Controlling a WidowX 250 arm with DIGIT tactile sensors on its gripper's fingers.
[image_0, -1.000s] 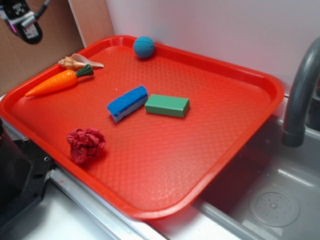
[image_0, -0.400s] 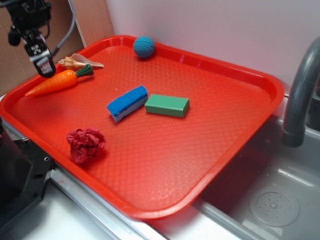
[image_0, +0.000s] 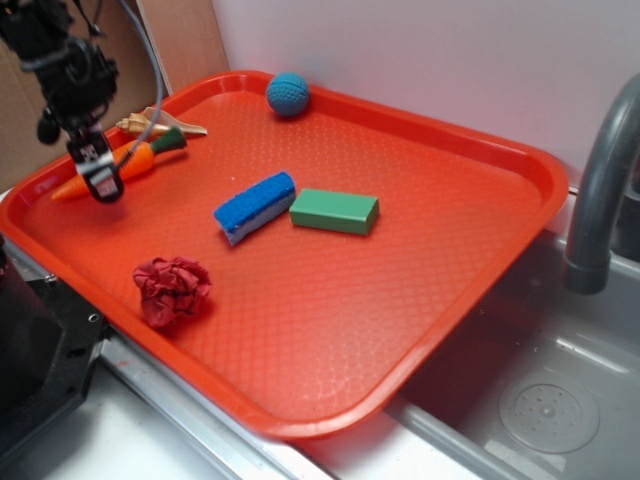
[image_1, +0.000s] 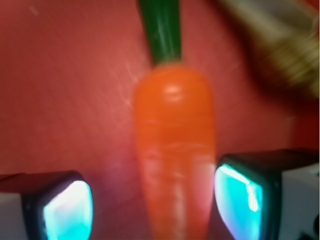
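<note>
At the far left of the red tray (image_0: 300, 330), the gripper (image_0: 100, 180) hangs over the carrot (image_0: 142, 158), which lies on the tray near its left rim with its green top pointing to the right. The wrist view shows the jaws wide apart, one finger (image_1: 67, 207) on each side of the orange body. Whether the pads touch the carrot cannot be told, and nothing is gripped. A seashell (image_0: 150, 124) lies just beyond the carrot. Nearer the front edge sits a crumpled red cloth (image_0: 172, 288). Toward the middle lie a blue sponge (image_0: 255, 207) and, just beside it on the right, a green block (image_0: 335, 211). A blue ball (image_0: 288, 94) rests by the far rim. On the right stands a grey faucet (image_0: 600, 190) over the sink (image_0: 540, 380).
</note>
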